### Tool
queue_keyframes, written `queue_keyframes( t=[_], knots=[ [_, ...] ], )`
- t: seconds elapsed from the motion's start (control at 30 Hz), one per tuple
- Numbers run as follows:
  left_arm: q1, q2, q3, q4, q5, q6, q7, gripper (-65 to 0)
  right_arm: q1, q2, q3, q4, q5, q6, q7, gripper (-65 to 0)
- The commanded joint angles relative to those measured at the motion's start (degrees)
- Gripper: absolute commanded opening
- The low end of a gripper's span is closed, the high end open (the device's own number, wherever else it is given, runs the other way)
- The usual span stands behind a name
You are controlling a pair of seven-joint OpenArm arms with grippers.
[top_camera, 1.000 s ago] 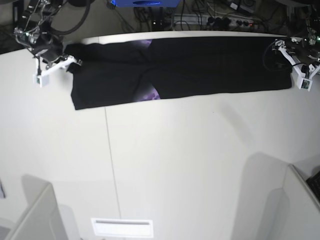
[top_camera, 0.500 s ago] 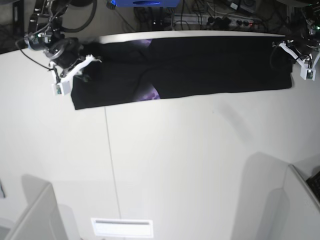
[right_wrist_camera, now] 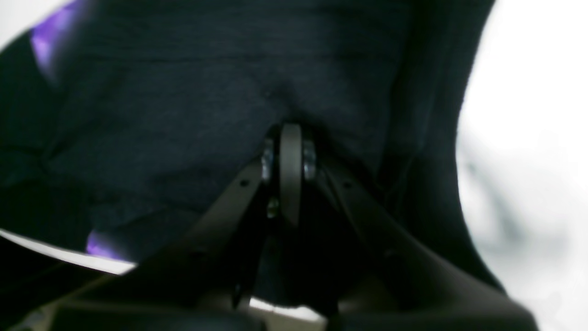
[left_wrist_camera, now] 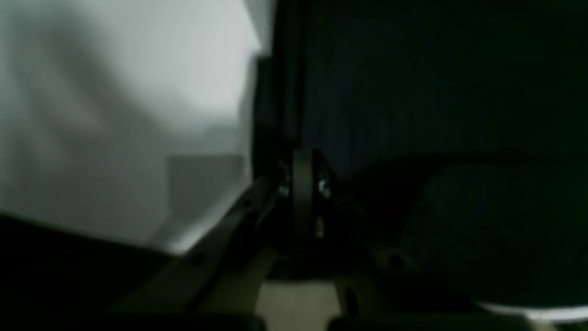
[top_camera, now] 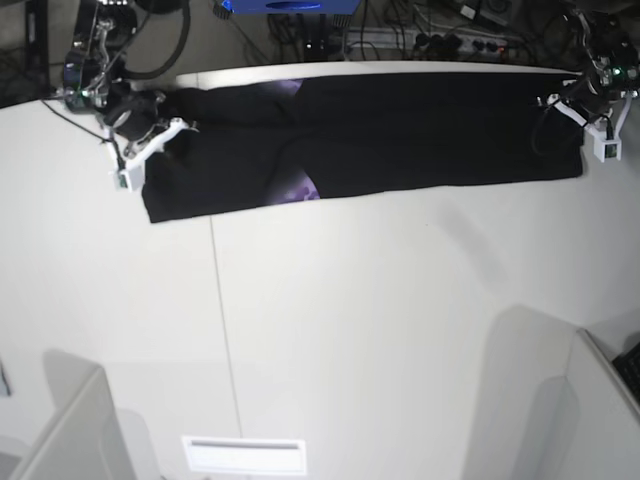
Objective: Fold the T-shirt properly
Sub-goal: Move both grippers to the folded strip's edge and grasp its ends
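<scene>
Left pincer (left_wrist_camera: 303,161) and right pincer (right_wrist_camera: 291,133) both clenched, low over the black cloth near opposite ends; impossible to tell whether any fabric is pinched between the tips. Seen in the base view, left at 2 o'clock and right at 10 o'clock. Stretched between, along the far side of the desk (top_camera: 350,330) at 12 o'clock: the T-shirt (top_camera: 400,130), lying as a long, narrow strip, plain black mostly uppermost, with purple slivers of the print (top_camera: 295,185) peeking out toward 11 o'clock. Folded lengthwise, by the look of it, and apparently at the stage of gripping the ends, either to draw the strip nearer or to start the crosswise folds. Neater at the 2 o'clock end; layers uneven at the 10 o'clock end. Called for next, in all likelihood: a sure hold through every layer, a gentle lift, then a move with both arms in step or one end carried inward. At risk with a shallow pinch: top layer slipping off alone, strip skewed, more print exposed.
</scene>
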Motion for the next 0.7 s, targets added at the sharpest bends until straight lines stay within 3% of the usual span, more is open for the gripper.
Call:
queue_keyframes(
  t=[0.0,0.17,0.53,0.67],
  knots=[
    [-0.32,-0.68,1.32,-0.13,1.59,-0.31,-0.46,-65.0,0.91,-0.19,0.29,-0.15,-1.95,-0.29,0.83,-65.0],
    [-4.89,-0.59,6.59,-6.37,2.82,-0.23,-0.64,-65.0,3.9,-1.34,0.37,-2.78,-7.13,-0.29,0.92,-65.0],
    [-15.7,-0.86,6.77,-10.77,2.91,0.13,-0.28,-65.0,13.57,-0.72,0.72,-11.75,-7.75,-0.29,1.01,-65.0],
    [-19.22,-0.94,9.23,-11.74,2.91,3.47,-0.2,-65.0,17.35,-0.72,0.72,-14.74,-7.84,-0.29,1.01,-65.0]
  ],
)
